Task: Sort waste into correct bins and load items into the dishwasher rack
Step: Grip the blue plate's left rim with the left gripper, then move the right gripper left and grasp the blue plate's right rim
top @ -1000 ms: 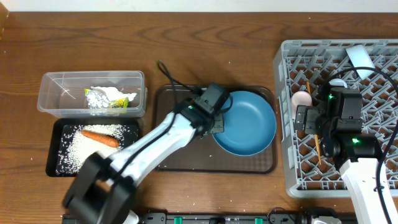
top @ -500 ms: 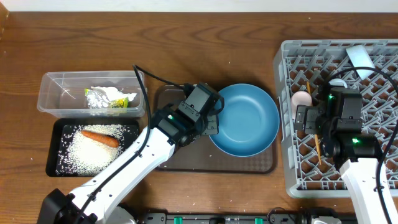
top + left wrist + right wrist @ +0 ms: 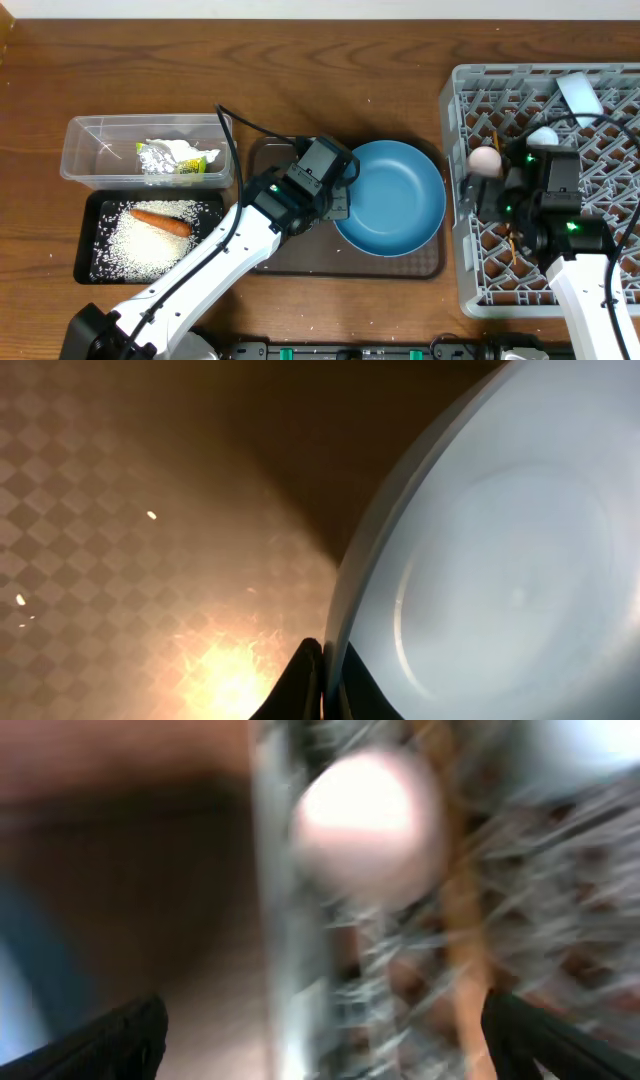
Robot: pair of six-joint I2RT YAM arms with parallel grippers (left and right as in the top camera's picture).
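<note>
The left jaws are pinched narrow on the left rim of the plate [image 3: 395,200]. The left wrist view shows the dark fingertips [image 3: 305,682] nipping that rim at the bottom edge, with the plate [image 3: 500,580] filling the right side and cut off by the frame. The overhead view shows only the top of the wrist, not the pinch itself. The plate lies over the right half of the brown tray [image 3: 400,266]. Whether it is lifted clear of the tray [image 3: 100,510] I cannot tell.

The right jaws stand wide, holding nothing, over the left part of the rack [image 3: 452,250]. Their wrist view is badly blurred. It shows two dark fingertips [image 3: 100,1040] at the lower corners, the pink cup [image 3: 370,820] as a pale blob, and a brown streak, perhaps the chopsticks [image 3: 465,930]. Overhead, the pink cup [image 3: 485,160] sits by the rack's left wall, and the pale blue cup [image 3: 580,95] lies at the far side.

On the left of the tabletop [image 3: 350,80], the tub [image 3: 90,150] holds the wrapper [image 3: 185,165] and tissue [image 3: 165,150]. Just nearer, the black tray [image 3: 82,240] holds the rice [image 3: 130,245] and carrot [image 3: 160,220].
</note>
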